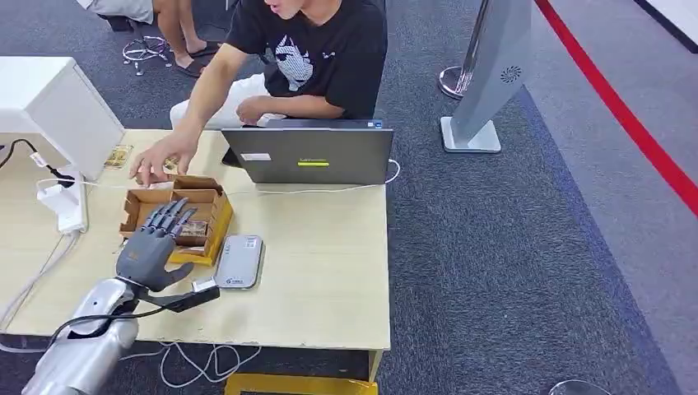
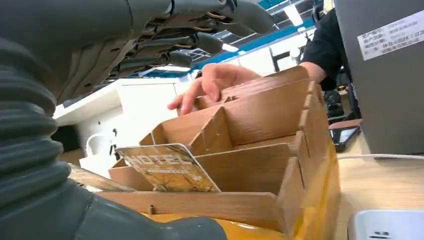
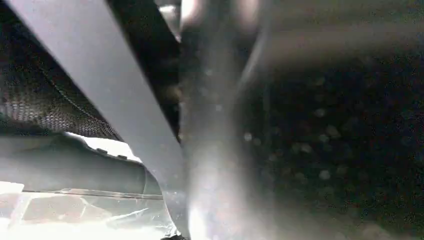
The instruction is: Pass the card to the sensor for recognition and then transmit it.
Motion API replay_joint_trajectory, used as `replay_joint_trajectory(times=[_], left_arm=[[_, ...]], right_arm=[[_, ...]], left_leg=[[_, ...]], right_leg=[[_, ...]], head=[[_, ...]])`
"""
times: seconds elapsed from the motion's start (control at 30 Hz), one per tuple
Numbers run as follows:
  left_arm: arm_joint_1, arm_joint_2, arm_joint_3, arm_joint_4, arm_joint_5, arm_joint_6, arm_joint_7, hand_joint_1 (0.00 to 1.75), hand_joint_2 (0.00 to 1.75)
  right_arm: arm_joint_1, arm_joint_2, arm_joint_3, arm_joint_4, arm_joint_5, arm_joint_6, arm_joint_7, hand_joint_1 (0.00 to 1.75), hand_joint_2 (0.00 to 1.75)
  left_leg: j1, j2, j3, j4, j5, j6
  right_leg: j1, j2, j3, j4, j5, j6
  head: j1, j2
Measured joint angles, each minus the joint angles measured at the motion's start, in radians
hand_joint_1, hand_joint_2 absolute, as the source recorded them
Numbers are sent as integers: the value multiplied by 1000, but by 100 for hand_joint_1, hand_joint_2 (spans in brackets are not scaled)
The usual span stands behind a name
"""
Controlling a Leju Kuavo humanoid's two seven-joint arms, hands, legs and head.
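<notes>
A: Progress?

B: Early, I'd say. My left hand (image 1: 152, 243) hovers over the wooden box (image 1: 216, 220), fingers spread, holding nothing. The card (image 2: 167, 168) marked HOTEL stands in a near compartment of the box, not gripped. The grey sensor (image 1: 239, 261) lies on the table (image 1: 329, 271) just beside the box, nothing on it.

A: What's left?

B: Grab the card, tap it on the sensor, hand it on. All of it, by my read.

A: Anything unclear?

B: A person's hand (image 1: 156, 160) sits at the box's far side, by the laptop (image 1: 309, 155); can't tell if it holds anything. Right wrist view is dark blur, so my right hand's state: can't tell.
</notes>
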Motion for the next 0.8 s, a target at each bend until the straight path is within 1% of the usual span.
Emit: replay_joint_trajectory(times=[0.13, 0.23, 0.33, 0.4, 0.5, 0.6, 0.8], left_arm=[[0, 0, 1, 4, 0, 0, -2, 0, 175], [1, -7, 1, 5, 4, 1, -35, 0, 175], [14, -34, 1, 0, 11, 29, -74, 0, 175], [28, -60, 0, -14, 13, 39, -81, 0, 175], [37, -75, 1, -32, 1, 37, -61, 0, 175], [37, -73, 1, -33, -1, 36, -51, 0, 175], [37, -71, 4, -33, -1, 36, -51, 0, 175]], right_arm=[[0, 0, 0, 0, 0, 0, 0, 0, 175], [0, 1, 0, 0, 0, 0, 0, 0, 175], [-1, 2, 0, 1, 0, 0, 2, 0, 175], [-2, 2, 0, 1, 0, 1, 3, 0, 175], [-2, 2, 0, 1, -1, 2, 5, 0, 175], [-2, 2, 0, 1, -3, 2, 8, 0, 175], [-2, 2, 0, 1, -3, 2, 9, 0, 175]], left_leg=[[0, 0, 0, 0, 0, 0], [0, 0, 0, 0, 0, 0], [0, 0, 0, 0, 0, 0], [0, 0, -1, 0, 0, 0], [0, 0, -1, 0, 0, 0], [1, 0, -1, 0, 0, 0], [1, 0, -1, 0, 0, -1]], right_leg=[[0, 0, 0, 0, 0, 0], [0, 0, 0, 0, 0, 0], [0, 0, 0, 0, 0, 0], [0, 0, 0, 0, 0, 0], [0, 0, -1, 0, 0, 0], [1, 0, -1, 0, 0, -1], [2, 0, -1, 0, 0, -1]], head=[[0, 0], [0, 0], [0, 0], [0, 0], [0, 0], [0, 0], [0, 0]])
